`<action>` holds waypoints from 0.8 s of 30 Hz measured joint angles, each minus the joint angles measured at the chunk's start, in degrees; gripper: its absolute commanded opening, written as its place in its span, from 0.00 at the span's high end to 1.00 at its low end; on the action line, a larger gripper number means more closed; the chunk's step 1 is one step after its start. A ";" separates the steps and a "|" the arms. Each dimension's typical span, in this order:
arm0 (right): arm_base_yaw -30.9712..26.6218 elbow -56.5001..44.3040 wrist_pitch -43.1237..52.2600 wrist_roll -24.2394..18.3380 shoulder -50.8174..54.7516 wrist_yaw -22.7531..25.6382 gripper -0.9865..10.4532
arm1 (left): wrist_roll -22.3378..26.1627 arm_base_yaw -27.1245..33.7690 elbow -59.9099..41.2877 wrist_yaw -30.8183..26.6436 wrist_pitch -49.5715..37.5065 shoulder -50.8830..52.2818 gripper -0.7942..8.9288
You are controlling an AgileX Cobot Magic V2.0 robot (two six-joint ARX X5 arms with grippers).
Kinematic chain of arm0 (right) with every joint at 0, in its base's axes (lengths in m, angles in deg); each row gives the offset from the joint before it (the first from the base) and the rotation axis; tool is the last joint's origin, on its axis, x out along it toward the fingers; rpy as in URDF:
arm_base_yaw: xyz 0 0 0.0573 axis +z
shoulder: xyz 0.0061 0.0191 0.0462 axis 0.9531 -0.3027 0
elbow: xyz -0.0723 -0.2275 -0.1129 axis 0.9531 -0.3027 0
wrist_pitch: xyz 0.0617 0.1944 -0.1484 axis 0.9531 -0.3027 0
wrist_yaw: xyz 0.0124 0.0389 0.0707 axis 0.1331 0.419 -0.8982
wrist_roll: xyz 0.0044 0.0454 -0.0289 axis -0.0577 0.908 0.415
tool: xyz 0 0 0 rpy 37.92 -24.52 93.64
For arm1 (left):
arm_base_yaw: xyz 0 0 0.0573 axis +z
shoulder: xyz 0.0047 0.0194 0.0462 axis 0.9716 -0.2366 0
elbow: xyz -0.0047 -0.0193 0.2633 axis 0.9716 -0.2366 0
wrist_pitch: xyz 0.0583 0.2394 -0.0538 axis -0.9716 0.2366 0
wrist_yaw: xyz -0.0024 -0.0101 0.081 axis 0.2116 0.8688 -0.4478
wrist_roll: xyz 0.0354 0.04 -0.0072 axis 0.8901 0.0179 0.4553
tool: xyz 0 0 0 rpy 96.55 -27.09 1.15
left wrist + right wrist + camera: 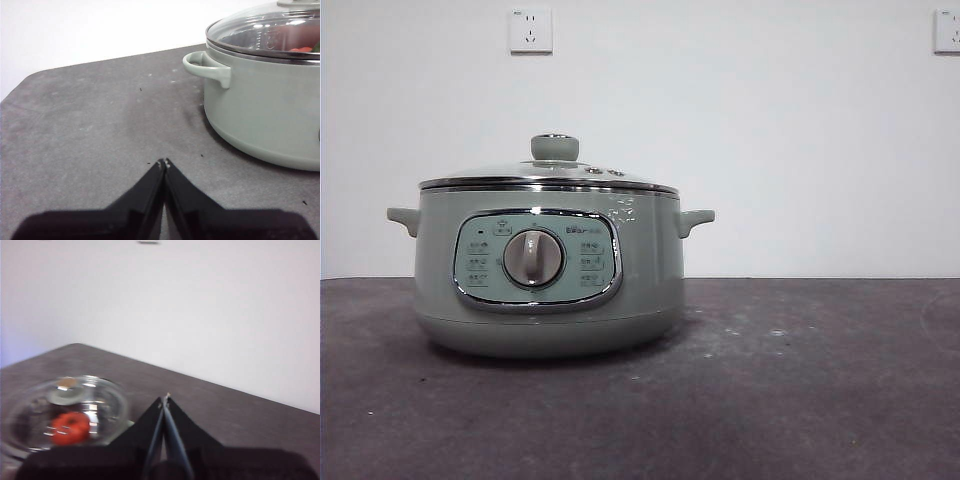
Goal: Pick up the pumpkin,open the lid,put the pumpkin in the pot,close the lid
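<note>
Both claws are empty, jaws pressed together at the tips. Left claw [164, 162] hangs low over the dark grey table [90, 130], pointing across bare tabletop, with the pot [265, 115] close ahead and off to one side; the pot's near handle [207, 67] juts toward the open surface. Right claw [165, 399] sits higher, above and beside the pot, looking down on the lid [70, 410]. That view is blurred.

The lid is seated on the pot, chrome rim resting all round, pale-green knob [555, 147] on top. The pumpkin [71, 427] lies inside the pot, showing red-orange through the glass.

In the front view the pot stands alone on the table, dial [533, 258] facing the camera, and neither arm shows. Beyond it rises a plain white wall with two sockets [531, 30]. The table's rounded corner [30, 80] lies past the left claw, with bare surface between.
</note>
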 measured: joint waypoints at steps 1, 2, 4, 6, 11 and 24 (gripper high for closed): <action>-0.24 -3.34 2.38 0.00 1.75 1.38 0.91 | 0.00 0.00 0.00 -0.02 0.00 0.00 0.92; -0.28 -6.05 4.33 0.02 3.21 2.21 0.91 | 0.02 0.00 0.00 -0.02 0.00 0.00 0.92; -0.46 -12.00 8.02 0.04 6.58 3.34 0.91 | 0.00 0.00 0.00 -0.02 0.00 0.00 0.92; -0.55 -17.07 10.32 0.02 9.73 3.50 0.91 | 0.02 0.00 0.00 -0.02 0.00 0.00 0.92; -0.55 -27.32 12.83 0.09 16.70 4.74 0.91 | 0.00 0.00 0.00 -0.02 0.00 0.00 0.92; -0.55 -43.65 13.44 6.32 30.16 11.06 0.91 | 0.00 0.00 0.00 -0.02 0.00 0.00 0.92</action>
